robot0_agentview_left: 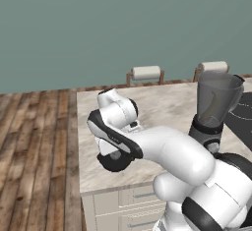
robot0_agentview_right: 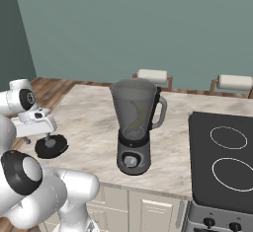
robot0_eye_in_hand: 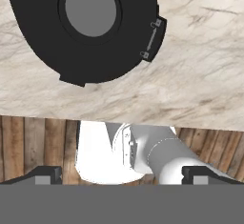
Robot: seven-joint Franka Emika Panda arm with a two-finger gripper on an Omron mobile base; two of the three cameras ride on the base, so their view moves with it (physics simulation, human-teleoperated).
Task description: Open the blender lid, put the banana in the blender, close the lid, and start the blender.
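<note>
The blender stands on the marble counter with its smoky jar open at the top. A pale curved shape inside the jar looks like the banana. The blender lid, a black disc with a grey knob, lies flat on the counter close to its left edge. My gripper hangs just above the lid, open, with nothing between its fingertips. In the left base view the arm covers only a small part of the lid.
Two white paper-towel rolls stand along the counter's back edge. A black cooktop fills the counter right of the blender. Wooden floor lies beyond the counter's left edge, right beside the lid.
</note>
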